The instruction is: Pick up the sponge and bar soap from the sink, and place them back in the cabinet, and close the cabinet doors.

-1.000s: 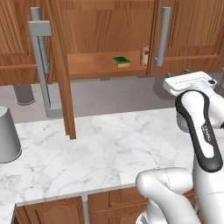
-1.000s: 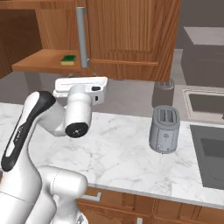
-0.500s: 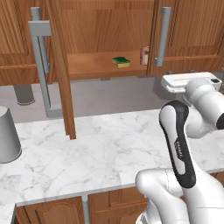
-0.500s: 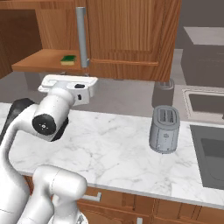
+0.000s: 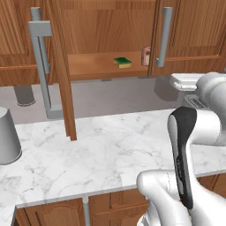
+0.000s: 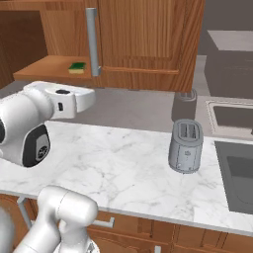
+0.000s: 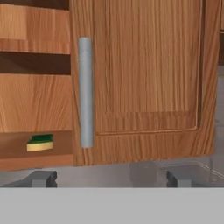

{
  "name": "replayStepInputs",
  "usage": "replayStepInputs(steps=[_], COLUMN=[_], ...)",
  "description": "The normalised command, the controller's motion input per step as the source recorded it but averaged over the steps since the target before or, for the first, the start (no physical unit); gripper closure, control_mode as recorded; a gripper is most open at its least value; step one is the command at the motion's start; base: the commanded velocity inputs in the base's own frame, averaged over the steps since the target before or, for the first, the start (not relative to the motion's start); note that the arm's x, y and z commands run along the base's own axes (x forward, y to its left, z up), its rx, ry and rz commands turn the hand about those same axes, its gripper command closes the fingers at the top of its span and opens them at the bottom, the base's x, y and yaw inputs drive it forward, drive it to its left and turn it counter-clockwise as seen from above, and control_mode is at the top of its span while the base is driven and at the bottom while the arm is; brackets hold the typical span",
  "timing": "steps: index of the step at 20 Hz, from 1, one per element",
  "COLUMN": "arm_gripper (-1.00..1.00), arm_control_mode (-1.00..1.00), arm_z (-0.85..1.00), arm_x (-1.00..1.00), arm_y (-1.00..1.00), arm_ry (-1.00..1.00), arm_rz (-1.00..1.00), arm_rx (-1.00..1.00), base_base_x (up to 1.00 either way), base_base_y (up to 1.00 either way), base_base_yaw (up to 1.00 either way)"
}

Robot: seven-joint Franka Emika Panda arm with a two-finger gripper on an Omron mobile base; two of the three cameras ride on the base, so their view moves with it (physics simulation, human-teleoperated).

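Writing is showing nowhere; one sponge [image 5: 122,62] and one bar soap [image 5: 144,56] are sitting upper centre on the cabinet [image 5: 101,66] shelf; gripper [image 7: 107,178] is standing open, empty.

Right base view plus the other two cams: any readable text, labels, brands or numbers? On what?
No readable text in any view.
Grey ribbed toaster: no brand or markings visible.
Green and yellow sponge on the wooden cabinet shelf: no label.
Tall brown cabinet door with its grey bar handle: plain wood, no sign.
Grey cylindrical container on the marble counter: unmarked.
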Motion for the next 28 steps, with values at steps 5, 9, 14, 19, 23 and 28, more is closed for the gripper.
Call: replayStepInputs(steps=[5,9,14,19,23,28], arm_gripper=[-1.0,-1.0,-1.0,-1.0,-1.0,-1.0], arm_control_mode=[-1.0,-1.0,-1.0,-1.0,-1.0,-1.0], arm_z=[0.05,0.0,0.0,0.0,0.0,0.0], arm_x=[-0.74,-0.72,-0.58,-0.47,-0.35,-0.25], arm_y=[0.05,0.38,0.56,0.51,0.4,0.33], arm_ry=[0.15,0.03,-0.02,-0.01,-0.03,0.0], arm_rz=[-0.08,0.0,0.01,0.02,0.04,0.04], arm_rx=[-0.03,-0.06,-0.07,-0.04,-0.03,0.0], base_base_x=[0.0,0.0,0.0,0.0,0.0,0.0], base_base_y=[0.0,0.0,0.0,0.0,0.0,0.0], base_base_yaw=[0.0,0.0,0.0,0.0,0.0,0.0])
